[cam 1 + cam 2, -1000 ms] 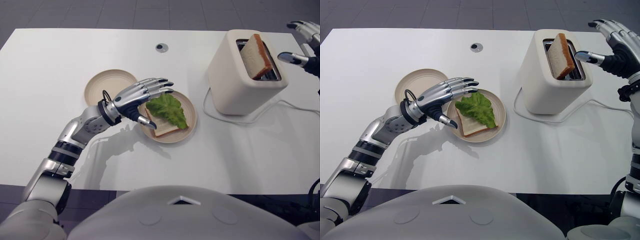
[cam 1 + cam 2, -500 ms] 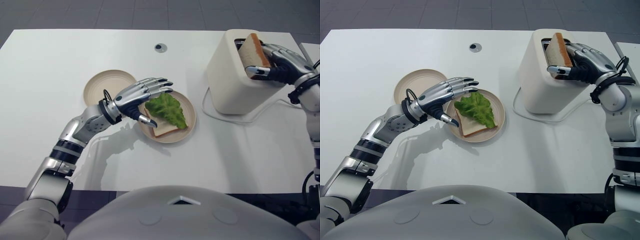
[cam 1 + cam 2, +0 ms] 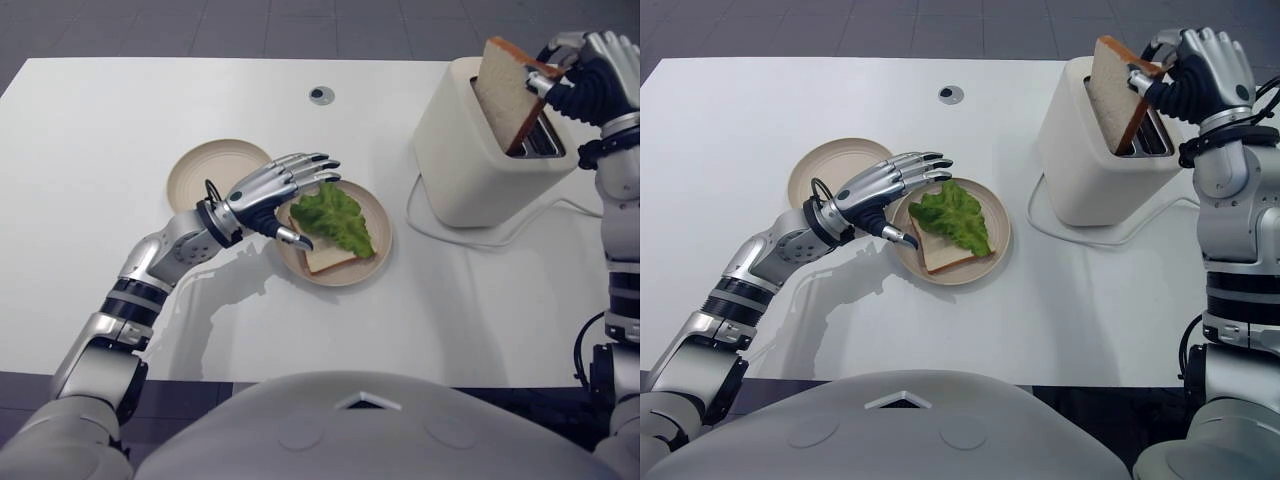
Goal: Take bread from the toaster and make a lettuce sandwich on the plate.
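A cream toaster (image 3: 480, 160) stands at the right of the white table. A bread slice (image 3: 505, 92) sticks up out of its slot, and my right hand (image 3: 590, 80) is shut on the slice's upper right corner. On the plate (image 3: 370, 255) in the middle lies another bread slice (image 3: 325, 260) with a green lettuce leaf (image 3: 335, 215) on top. My left hand (image 3: 275, 190) hovers at the plate's left rim, fingers stretched out and holding nothing.
A second, bare plate (image 3: 205, 172) sits behind the left hand. The toaster's white cord (image 3: 450, 232) loops on the table between toaster and plate. A small round grommet (image 3: 322, 96) is set in the table at the back.
My right hand came in from the right, closed on the bread slice and has lifted it partly out of the toaster. The left hand has barely moved.
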